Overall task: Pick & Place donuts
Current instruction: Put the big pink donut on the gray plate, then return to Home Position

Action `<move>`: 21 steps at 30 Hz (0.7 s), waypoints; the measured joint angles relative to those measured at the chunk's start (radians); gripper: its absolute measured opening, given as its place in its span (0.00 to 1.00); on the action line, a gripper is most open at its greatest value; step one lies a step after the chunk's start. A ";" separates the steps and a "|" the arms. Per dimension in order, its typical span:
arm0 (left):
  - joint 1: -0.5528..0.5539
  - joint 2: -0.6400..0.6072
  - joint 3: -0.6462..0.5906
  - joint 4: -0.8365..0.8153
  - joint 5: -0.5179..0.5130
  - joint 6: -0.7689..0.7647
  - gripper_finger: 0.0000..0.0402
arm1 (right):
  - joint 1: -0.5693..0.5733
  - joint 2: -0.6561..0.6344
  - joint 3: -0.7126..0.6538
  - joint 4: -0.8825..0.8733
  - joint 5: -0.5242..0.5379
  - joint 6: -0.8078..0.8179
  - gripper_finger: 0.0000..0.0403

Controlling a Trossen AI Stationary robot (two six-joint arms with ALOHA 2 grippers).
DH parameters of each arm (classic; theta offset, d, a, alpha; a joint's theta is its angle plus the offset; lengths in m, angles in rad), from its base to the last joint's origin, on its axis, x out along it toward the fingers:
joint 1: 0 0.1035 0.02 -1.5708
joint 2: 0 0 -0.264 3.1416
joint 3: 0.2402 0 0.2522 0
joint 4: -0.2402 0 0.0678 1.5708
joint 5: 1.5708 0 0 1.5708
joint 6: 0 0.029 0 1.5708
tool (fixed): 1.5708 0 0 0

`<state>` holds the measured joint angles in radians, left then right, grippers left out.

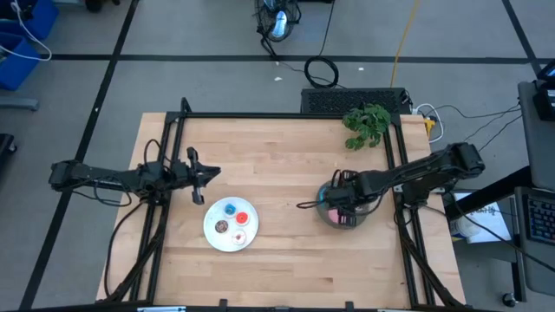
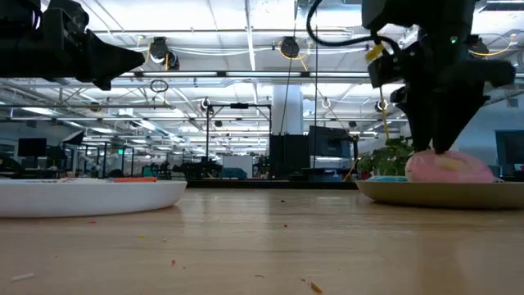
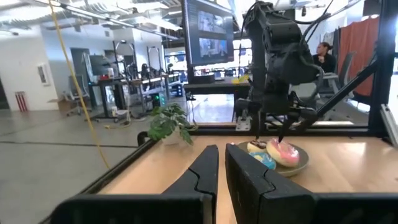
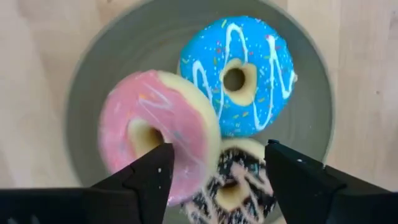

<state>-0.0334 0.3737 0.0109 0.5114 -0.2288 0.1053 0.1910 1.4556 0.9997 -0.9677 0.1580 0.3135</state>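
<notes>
While the left hand waits with fingers pressed together beside the white plate of tiny donuts, the right hand hovers, fingers wide, over the grey plate — pink donut, blue donut, sprinkled brown donut piled together. Step judged: pick approach. Next — descend squarely and close on one ring.
</notes>
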 joint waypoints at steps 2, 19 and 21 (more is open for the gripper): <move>0.000 0.000 0.000 0.003 -0.001 -0.014 0.09 | 0.001 -0.038 0.000 -0.008 -0.001 0.015 0.60; -0.012 -0.003 0.248 -0.410 -0.045 0.095 0.02 | 0.081 -0.702 -0.161 0.401 0.050 -0.147 0.17; -0.022 -0.002 0.314 -0.482 -0.094 0.127 0.02 | 0.085 -0.797 -0.231 0.449 0.052 -0.178 0.05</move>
<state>-0.0557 0.3714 0.3246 0.0296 -0.3223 0.2319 0.2764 0.6585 0.7684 -0.5187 0.2097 0.1354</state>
